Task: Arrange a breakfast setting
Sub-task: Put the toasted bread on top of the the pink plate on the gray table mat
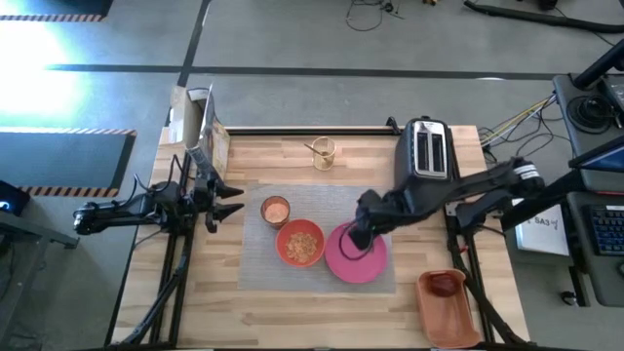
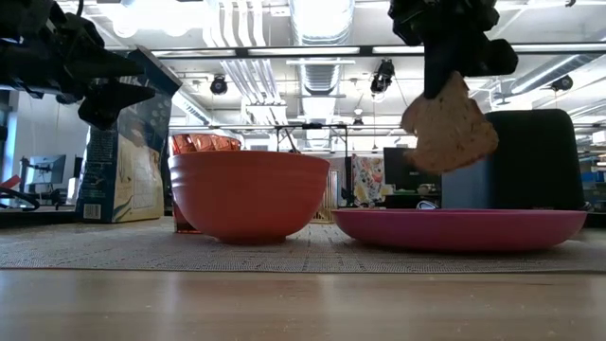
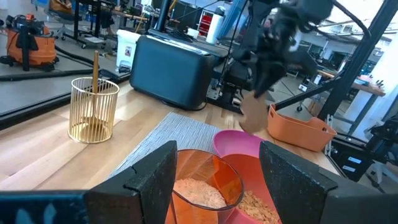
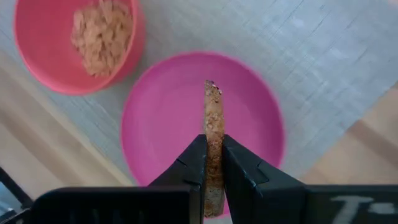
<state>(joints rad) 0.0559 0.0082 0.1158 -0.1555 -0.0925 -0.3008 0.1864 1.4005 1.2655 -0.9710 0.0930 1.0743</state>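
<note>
Toast is in your right gripper (image 4: 213,163) — the jaws are pinched tight on the brown toast slice (image 4: 213,134), one finger flat against each face, with the slice standing on edge and sticking out past the fingertips. In the low view the toast (image 2: 449,123) hangs clear above the pink plate (image 2: 459,227), not touching it, and the right wrist view looks straight down past the slice onto the plate (image 4: 161,124). From above, your right gripper (image 1: 359,237) sits over the plate (image 1: 366,265), which lies on the grey woven placemat (image 1: 317,205) near its right end.

Just beside the plate on the mat you have the orange bowl (image 1: 300,243) with cereal in it, and next to that the small orange cup (image 1: 275,210), also filled — bowl and cup both rest on the mat.

Your left gripper (image 1: 226,201) hovers off the mat's left edge, near the cup, with its jaws spread wide and nothing between them; its wrist view shows the two dark fingers (image 3: 149,177) apart with the cup (image 3: 202,186) framed between them.

Beyond the mat, a gold wire holder (image 1: 324,153) stands on the wooden table (image 1: 292,312), the toaster (image 1: 430,148) sits at the back right, a cereal box (image 1: 200,125) is at the back left, and the orange tray (image 1: 450,310) at the front right holds something dark red.
</note>
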